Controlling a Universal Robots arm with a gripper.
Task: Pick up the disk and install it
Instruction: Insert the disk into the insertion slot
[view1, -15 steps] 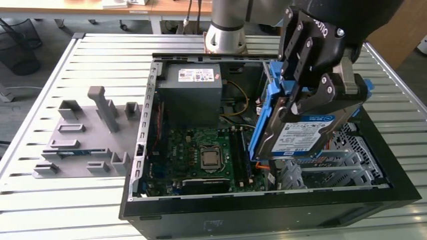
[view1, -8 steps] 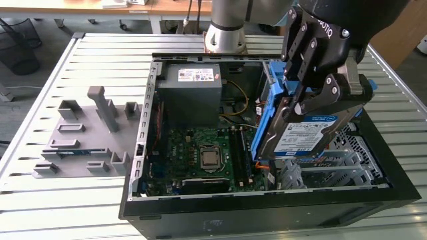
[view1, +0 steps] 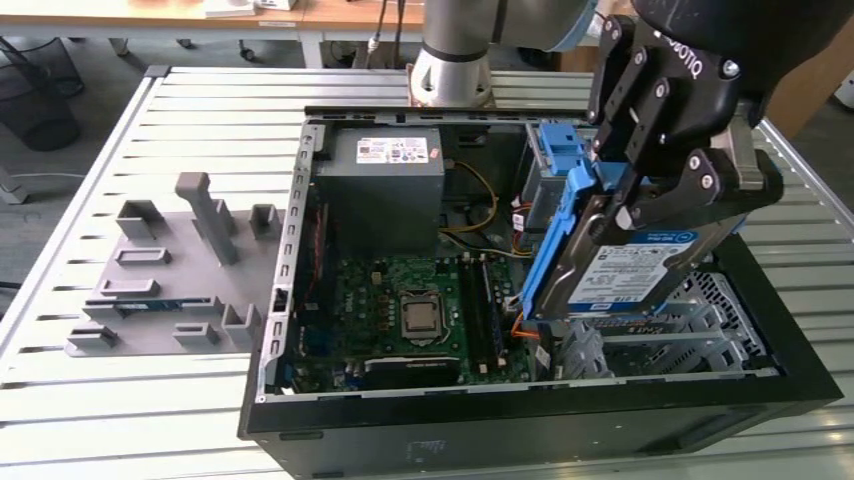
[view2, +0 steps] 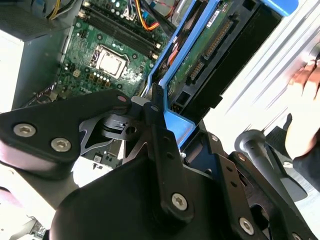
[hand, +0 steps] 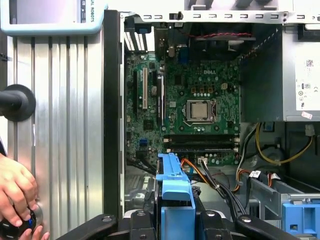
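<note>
The disk (view1: 638, 268), a silver-grey hard drive with a white-and-blue label in a blue plastic carrier, hung tilted over the open black computer case (view1: 534, 430). You had the black gripper (view1: 650, 195) with its jaws clamped on it.

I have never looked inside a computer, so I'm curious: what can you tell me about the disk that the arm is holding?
The disk is a flat silver-grey metal box with a white-and-blue label, framed by a blue plastic carrier. In the second wrist view its other face shows a green circuit board and dark connectors. The gripper is shut on its upper part and holds it on edge, tilted, above the open computer case, toward the exterior view's right. I cannot tell whether its lower end touches the case.
</note>
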